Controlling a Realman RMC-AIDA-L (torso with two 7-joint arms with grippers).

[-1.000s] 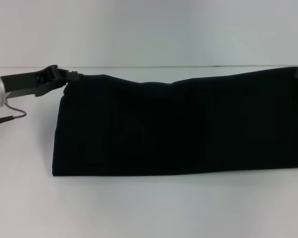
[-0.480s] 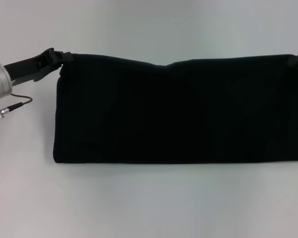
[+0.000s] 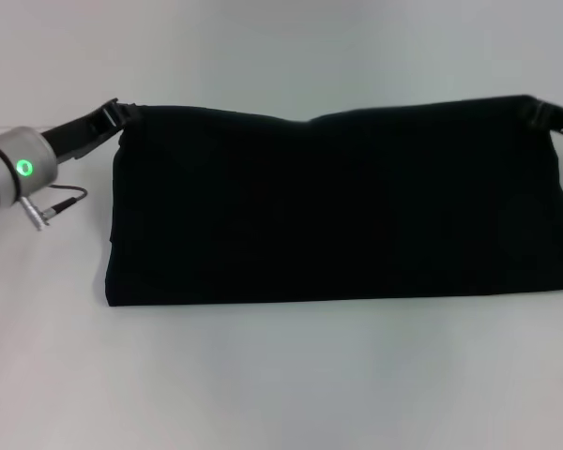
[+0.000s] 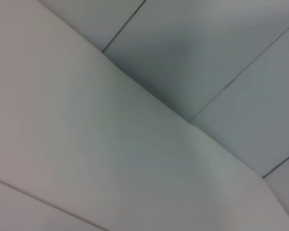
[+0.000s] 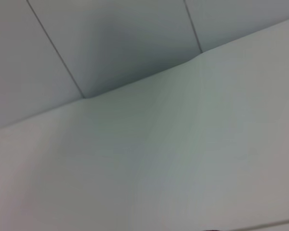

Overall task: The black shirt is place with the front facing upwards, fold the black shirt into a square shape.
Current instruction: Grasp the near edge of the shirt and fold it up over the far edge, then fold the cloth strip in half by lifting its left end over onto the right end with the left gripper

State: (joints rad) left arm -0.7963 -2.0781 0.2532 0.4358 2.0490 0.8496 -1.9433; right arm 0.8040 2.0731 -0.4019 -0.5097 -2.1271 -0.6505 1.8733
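While black shirt point(image 3: 342, 206) hangs folded, left gripper point(image 3: 122, 111) and right gripper point(image 3: 542, 111) fingers apparently pinch its top corners.

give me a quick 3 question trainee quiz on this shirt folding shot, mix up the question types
1. True or false: the black shirt shows as a long band, wider than it is tall, not yet a square.
2. Multiple choice: where does the left gripper meet the shirt? A) top left corner B) bottom left corner C) middle of the lower edge
3. Fill in the blank: the right gripper is at the shirt's top ____ corner.

Key
1. True. In the head view the shirt spans most of the white table from side to side.
2. A. The left arm reaches in from the left edge to that corner.
3. Right. Only a small part of that gripper shows near the frame's edge.
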